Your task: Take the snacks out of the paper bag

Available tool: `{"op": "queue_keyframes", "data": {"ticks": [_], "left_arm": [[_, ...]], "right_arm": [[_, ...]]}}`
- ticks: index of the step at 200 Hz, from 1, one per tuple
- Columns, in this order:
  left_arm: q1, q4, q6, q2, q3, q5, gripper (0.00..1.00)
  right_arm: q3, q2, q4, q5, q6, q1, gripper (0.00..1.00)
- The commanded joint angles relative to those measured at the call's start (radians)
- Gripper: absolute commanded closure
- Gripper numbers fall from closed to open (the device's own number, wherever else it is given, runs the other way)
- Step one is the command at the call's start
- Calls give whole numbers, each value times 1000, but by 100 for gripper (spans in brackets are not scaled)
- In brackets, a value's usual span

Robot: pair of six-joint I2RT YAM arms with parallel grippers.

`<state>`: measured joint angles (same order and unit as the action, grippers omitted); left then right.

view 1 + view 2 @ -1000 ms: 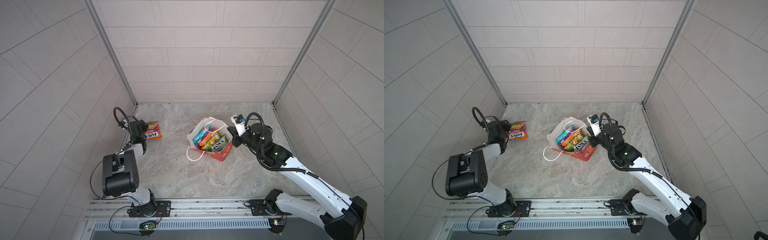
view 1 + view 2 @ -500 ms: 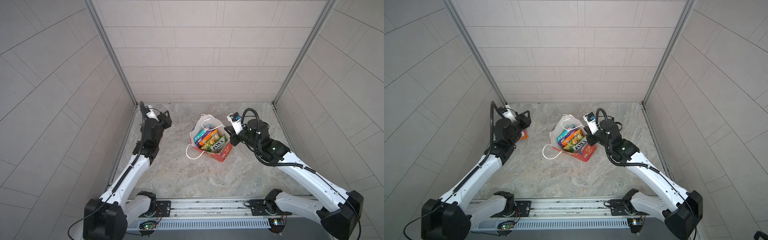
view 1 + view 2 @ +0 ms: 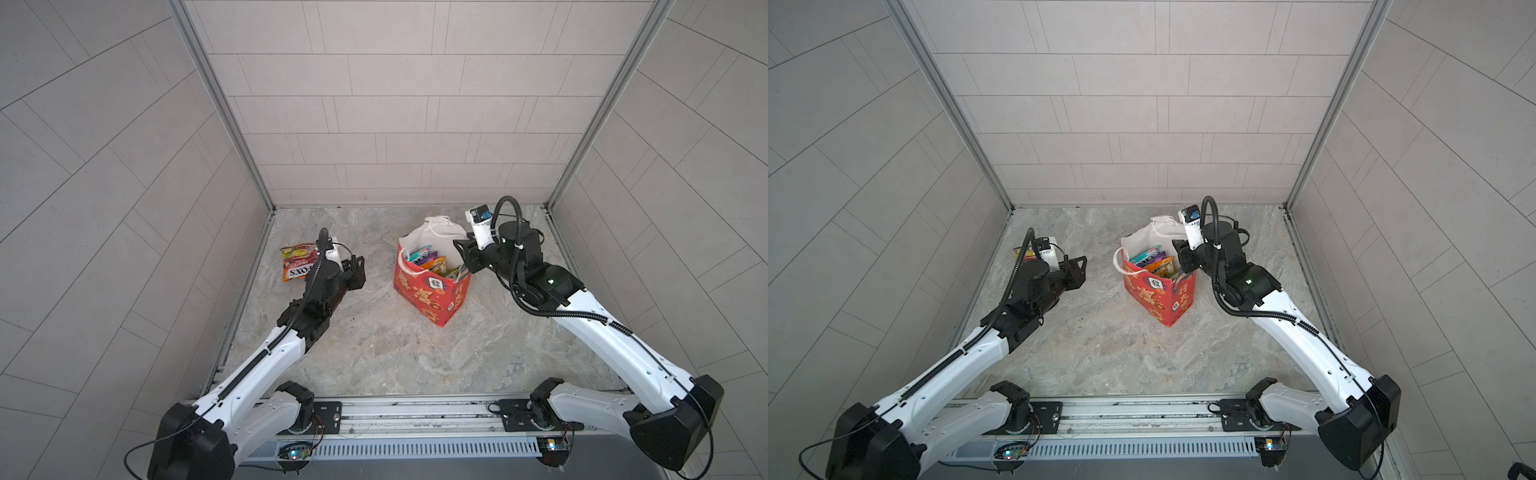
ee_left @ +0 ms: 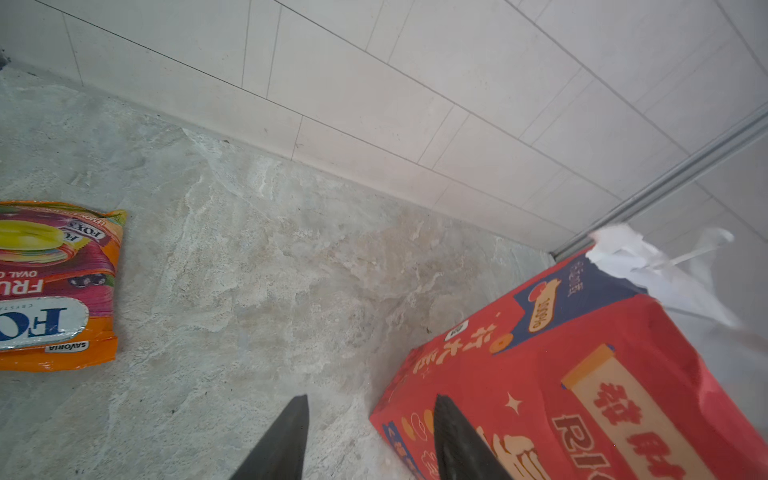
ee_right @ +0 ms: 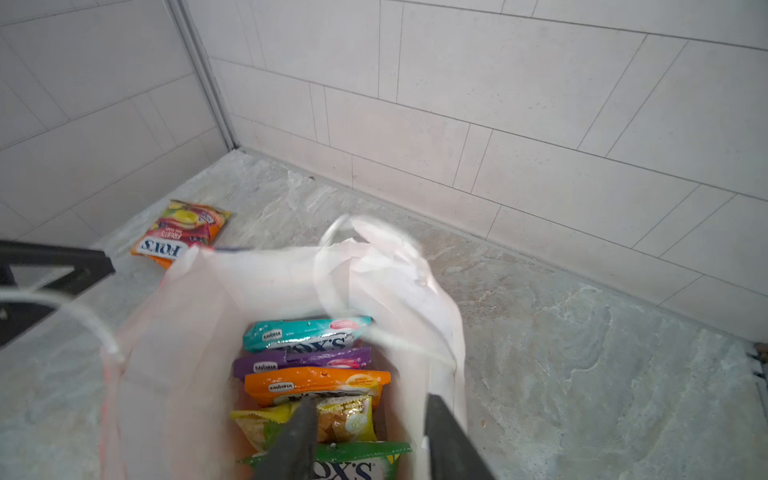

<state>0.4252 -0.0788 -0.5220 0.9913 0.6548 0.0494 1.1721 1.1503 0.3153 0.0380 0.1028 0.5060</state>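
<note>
Standing upright now, paper bag (image 3: 428, 291) — right gripper (image 5: 370, 401) opened, left gripper (image 4: 371, 398) nearer

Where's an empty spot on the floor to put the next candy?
Bare floor in front of the paper bag, toward the rail. Also between the orange packet and the back wall. Crowded: inside the bag, where the right pincer hovers.

Glossy plastic snacks (image 5: 318, 383), matt paper bag (image 3: 432, 291), smooth marbled stone-look floor (image 3: 395, 353), matt tiled walls (image 3: 395, 104)
</note>
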Motion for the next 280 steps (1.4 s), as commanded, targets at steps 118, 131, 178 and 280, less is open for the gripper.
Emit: {"op": "queue_keyframes", "data": {"ticks": [118,131,178,280], "left_arm": [[170,242,164,-22,125,32,17],[172,233,160,-13,122,30,17],[173,227,160,-8,116,30,19],[173,161,187,-36,69,106,19]], "right_arm": [[284,231,522,93,168,-134,33],[297,259,533,92,167,-130,39],[347,314,554,89,178,-124,76],[514,468,567,-83,95,-146,100]]}}
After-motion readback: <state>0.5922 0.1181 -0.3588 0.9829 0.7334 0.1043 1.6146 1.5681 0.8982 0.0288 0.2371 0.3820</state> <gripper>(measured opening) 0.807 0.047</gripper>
